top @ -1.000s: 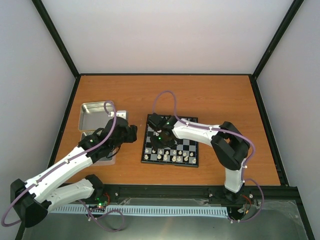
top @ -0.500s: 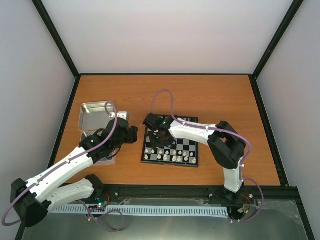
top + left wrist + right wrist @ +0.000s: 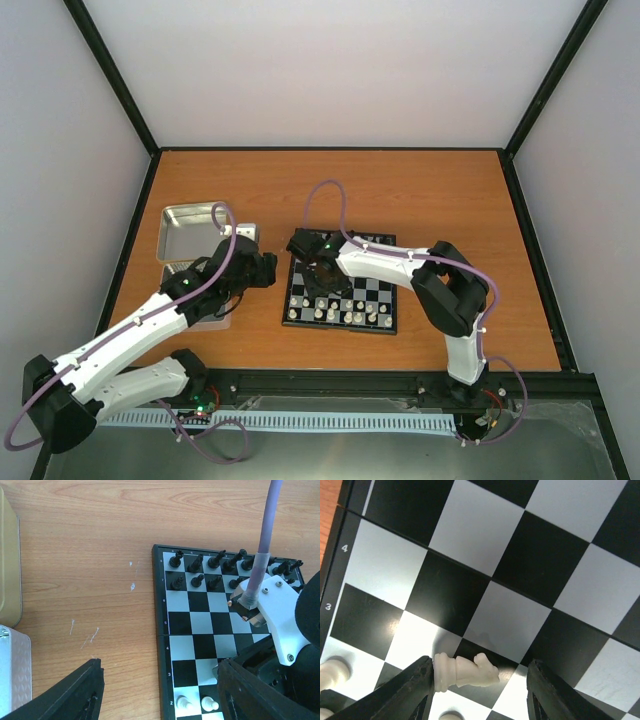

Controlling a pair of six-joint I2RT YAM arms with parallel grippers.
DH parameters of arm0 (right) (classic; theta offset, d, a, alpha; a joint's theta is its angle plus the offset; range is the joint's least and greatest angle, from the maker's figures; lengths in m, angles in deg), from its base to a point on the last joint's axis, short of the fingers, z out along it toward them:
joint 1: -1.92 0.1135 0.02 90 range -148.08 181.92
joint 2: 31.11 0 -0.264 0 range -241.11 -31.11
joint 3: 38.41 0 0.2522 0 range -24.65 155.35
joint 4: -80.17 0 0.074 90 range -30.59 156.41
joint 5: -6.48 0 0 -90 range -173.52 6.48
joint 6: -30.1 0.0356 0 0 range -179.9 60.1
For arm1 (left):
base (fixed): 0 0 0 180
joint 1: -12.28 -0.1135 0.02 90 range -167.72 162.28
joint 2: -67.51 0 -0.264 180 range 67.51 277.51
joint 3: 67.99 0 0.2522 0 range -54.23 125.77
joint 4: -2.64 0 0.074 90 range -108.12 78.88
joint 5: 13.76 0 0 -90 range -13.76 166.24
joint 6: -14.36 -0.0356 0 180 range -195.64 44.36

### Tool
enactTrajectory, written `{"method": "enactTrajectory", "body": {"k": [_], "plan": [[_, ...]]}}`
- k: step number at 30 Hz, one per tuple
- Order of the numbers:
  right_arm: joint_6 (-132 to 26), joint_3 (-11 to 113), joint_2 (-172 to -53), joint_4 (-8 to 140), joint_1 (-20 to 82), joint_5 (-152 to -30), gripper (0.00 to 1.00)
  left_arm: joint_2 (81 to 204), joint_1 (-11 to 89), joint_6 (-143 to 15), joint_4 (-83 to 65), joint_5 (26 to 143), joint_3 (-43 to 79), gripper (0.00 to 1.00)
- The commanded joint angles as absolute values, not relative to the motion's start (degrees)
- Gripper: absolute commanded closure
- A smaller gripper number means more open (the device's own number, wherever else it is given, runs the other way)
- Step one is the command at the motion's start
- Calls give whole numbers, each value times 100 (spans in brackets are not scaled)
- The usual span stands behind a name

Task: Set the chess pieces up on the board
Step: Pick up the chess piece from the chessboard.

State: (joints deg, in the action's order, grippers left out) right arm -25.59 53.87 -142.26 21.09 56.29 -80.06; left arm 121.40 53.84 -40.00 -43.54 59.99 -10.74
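One cream-white knight [image 3: 465, 671] lies tipped on its side on the black-and-pale chessboard [image 3: 530, 560], near its left edge, just beyond the near rows of white pieces [image 3: 185, 704]. Its long axis runs across the gap of the right gripper [image 3: 480, 672], base at one finger and head short of the other. The gripper is open around it and grips nothing yet; a squeeze would likely catch it end to end. Black pieces [image 3: 200, 572] fill the far rows. The left gripper [image 3: 160, 667], open and empty, hovers over the wooden surface [image 3: 90, 555] beside the board's left edge, farther from the knight.
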Motion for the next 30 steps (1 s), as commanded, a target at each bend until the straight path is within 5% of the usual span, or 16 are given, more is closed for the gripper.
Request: {"method": "enactTrajectory", "body": {"k": [1, 14, 30], "plan": [[-2575, 5384, -14257, 2075, 5553, -7693, 49, 12172, 5359, -3943, -4188, 6027, -1046, 36], [-2414, 5059, -14018, 2211, 5322, -7433, 48, 12228, 5359, -3959, -4163, 6077, -1075, 36], [-4035, 5052, -13939, 2225, 5122, -8005, 43, 12232, 5359, -3970, -4170, 6099, -1057, 36]]}}
